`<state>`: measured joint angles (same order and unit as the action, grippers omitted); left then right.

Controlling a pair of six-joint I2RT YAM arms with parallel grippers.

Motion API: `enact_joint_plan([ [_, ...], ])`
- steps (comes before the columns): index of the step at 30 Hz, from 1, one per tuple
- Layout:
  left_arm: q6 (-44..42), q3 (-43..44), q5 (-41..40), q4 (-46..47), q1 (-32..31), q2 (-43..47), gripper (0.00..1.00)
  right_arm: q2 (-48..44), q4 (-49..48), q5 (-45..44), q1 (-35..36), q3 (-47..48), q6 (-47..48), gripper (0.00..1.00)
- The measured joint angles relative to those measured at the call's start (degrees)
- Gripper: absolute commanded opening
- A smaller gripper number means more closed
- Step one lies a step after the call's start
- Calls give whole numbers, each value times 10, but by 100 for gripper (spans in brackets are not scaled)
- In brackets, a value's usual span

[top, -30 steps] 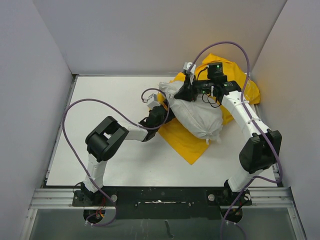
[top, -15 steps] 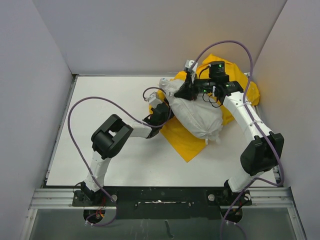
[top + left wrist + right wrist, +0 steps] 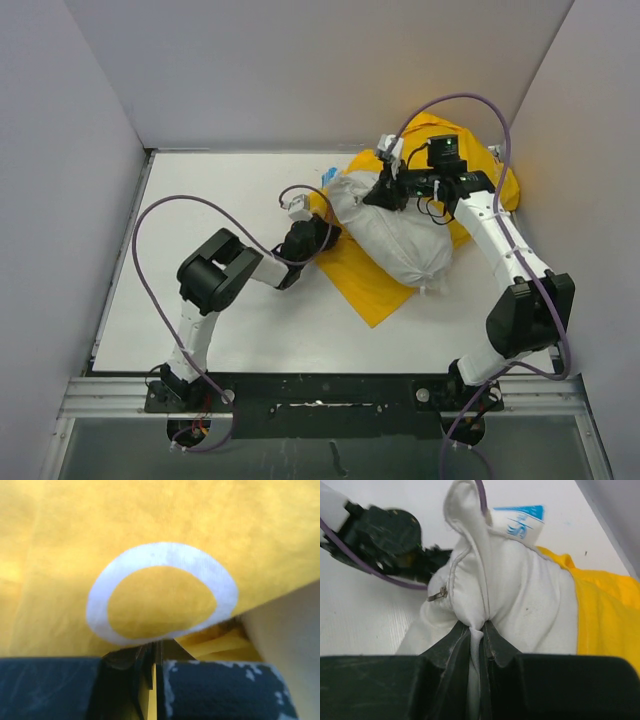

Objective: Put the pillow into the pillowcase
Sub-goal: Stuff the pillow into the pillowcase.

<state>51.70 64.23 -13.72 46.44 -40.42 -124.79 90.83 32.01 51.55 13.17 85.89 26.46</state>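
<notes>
The pillow point(image 3: 400, 235) lies in the upper right of the top view, on top of the pillowcase point(image 3: 365, 285); the yellow cloth spreads out below it toward the centre and also rises behind it near the upper right corner. The pillow is outside the case, not inside.

The right gripper point(image 3: 387, 190) is at the upper end of the pillow; in the right wrist view its jaws are pressed together on a raised fold of the white fabric, close to a seam. The left gripper point(image 3: 322, 230) sits at the left edge of the pillowcase, just beside the pillow; in the left wrist view its jaws are closed with a thin strip of yellow cloth pinched between them, and a white ring printed on the yellow fills the middle of that frame.

A small blue-and-white piece point(image 3: 328, 176) shows at the upper left end of the pillow; what it belongs to I cannot tell. Everything rests on a white table point(image 3: 230, 200); plain grey walls point(image 3: 300, 70) stand on three sides; purple cables point(image 3: 160, 215) loop over both arms.
</notes>
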Motion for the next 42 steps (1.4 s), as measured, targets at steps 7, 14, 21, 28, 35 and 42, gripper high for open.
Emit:
enact_joint_plan([
  [7, -35, -214, 138, 134, 8, 125, 0, 0, 46, -91, 14, -57, 96, 0],
  [14, -16, -345, 225, 205, 17, 243, 0, 2, 52, -244, 110, -109, 200, 0],
  [21, -9, -447, 254, 199, 24, 367, 0, 17, 56, -274, 108, -123, 256, 17],
  [28, 6, -486, 273, 231, 24, 370, 0, 16, 187, -97, 118, -107, 336, 61],
  [35, 33, -489, 297, 308, 23, 311, 0, -17, 302, -19, 165, -18, 393, 88],
  [42, 32, -489, 303, 318, 10, 311, 0, -54, 203, -73, 234, -35, 287, 98],
])
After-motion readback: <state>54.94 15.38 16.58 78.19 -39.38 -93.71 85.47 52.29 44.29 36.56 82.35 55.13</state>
